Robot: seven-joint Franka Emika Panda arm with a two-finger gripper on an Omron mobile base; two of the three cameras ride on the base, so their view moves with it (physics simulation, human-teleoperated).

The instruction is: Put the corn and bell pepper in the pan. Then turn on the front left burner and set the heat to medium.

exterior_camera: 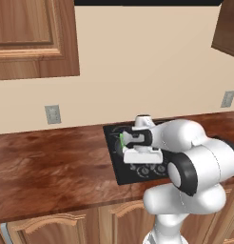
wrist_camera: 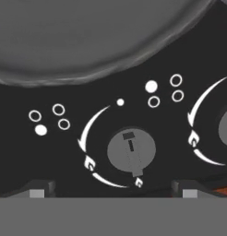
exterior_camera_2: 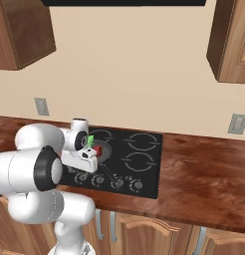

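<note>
Corn (exterior_camera_2: 90, 140) and bell pepper (exterior_camera_2: 97, 148) lie in the pan (exterior_camera_2: 105, 152), behind the knob (wrist_camera: 131, 151).

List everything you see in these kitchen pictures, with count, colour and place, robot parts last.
cooktop: one, black, set in the counter
pan: one, dark grey, on the cooktop's front left burner
corn: one, bright green, in the pan
bell pepper: one, red, in the pan beside the corn
knobs: a row, grey, along the cooktop's front edge
counter: one, reddish brown wood
wall outlets: two, grey, on the beige wall
cabinets: brown wood, above and below the counter
gripper: one, white with dark tips, jaws open over a knob
</note>
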